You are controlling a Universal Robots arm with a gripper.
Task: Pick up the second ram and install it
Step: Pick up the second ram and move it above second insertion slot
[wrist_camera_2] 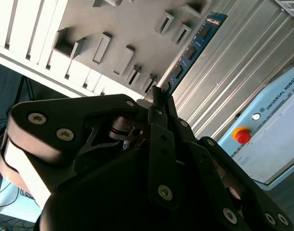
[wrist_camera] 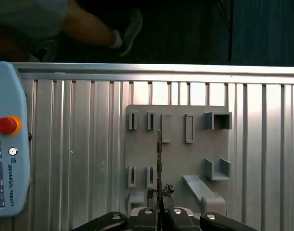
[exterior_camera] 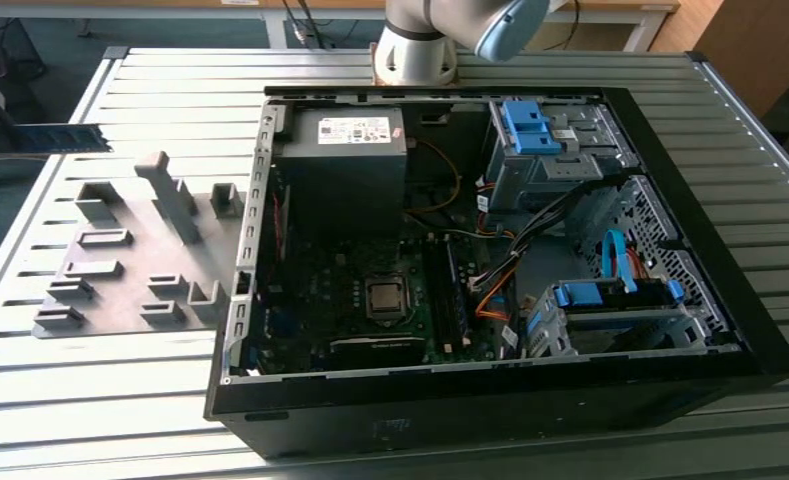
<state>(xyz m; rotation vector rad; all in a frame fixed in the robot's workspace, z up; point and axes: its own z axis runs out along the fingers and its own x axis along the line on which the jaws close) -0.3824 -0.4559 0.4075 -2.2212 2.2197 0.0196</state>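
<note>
We judge the pick-up done and the carry in hand. The end effector is clamped on the second ram, its fingers pressed to either face of the stick near its middle. In the exterior view the second ram hangs in the air at the far left, roughly level, above the edge of the tabletop. It is clear of the grey holder plate and well apart from the open computer case.

In the first wrist view we see the stick edge-on over the holder plate (its slots look empty from here).

Installing is not yet begun. It calls, in our judgement, for bringing the stick over the motherboard inside the case. Its long edge must sit parallel to a free slot, and the press must be straight, since a tilted board could bind or flex.
</note>
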